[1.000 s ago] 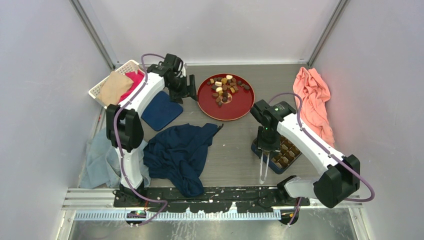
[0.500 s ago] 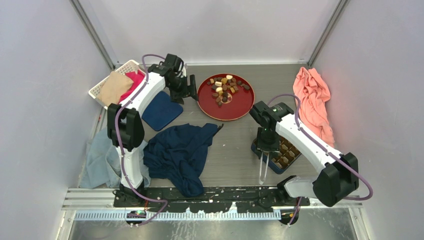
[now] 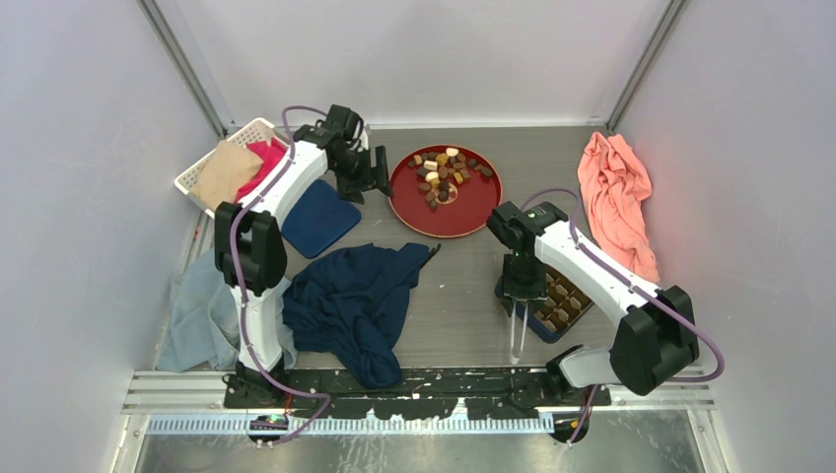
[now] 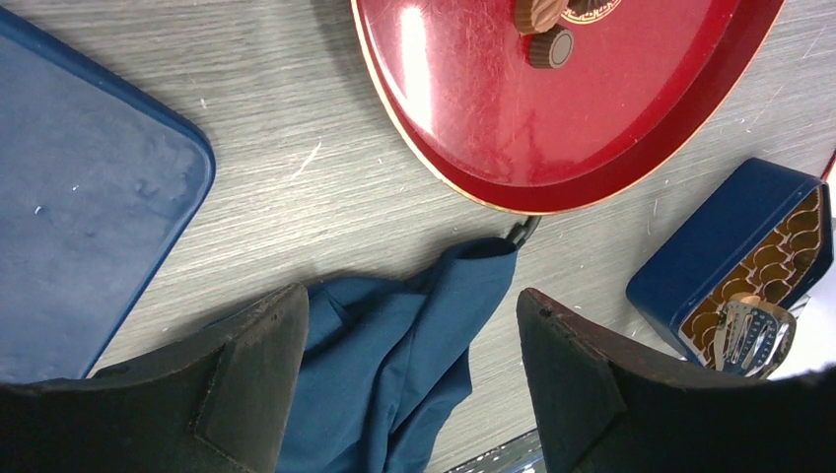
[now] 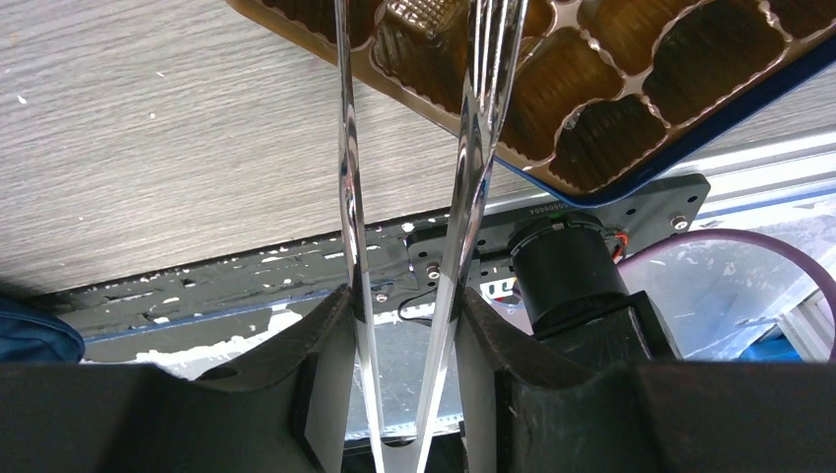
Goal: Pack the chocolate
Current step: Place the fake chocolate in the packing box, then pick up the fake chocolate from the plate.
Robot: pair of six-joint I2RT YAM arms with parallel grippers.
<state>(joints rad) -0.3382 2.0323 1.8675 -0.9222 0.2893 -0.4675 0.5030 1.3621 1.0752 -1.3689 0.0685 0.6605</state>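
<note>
Tongs of clear plastic (image 5: 351, 197) are clamped in the right gripper (image 5: 404, 305) over a navy square box (image 4: 705, 251); the left gripper (image 4: 409, 301) is held wide, brown chocolate pieces (image 4: 549, 47) ahead.

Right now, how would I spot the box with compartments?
Find the red tray at the back, then look nearer and right, under the right arm. The navy square box sits there; unlike the flat navy pad and the dark blue cloth, it has a brown gridded insert.

Red tray (image 3: 468, 212) centre-back, navy cloth (image 3: 355, 304) near front, pink cloth (image 3: 616, 187) R, white basket (image 3: 248, 129) back L
</note>
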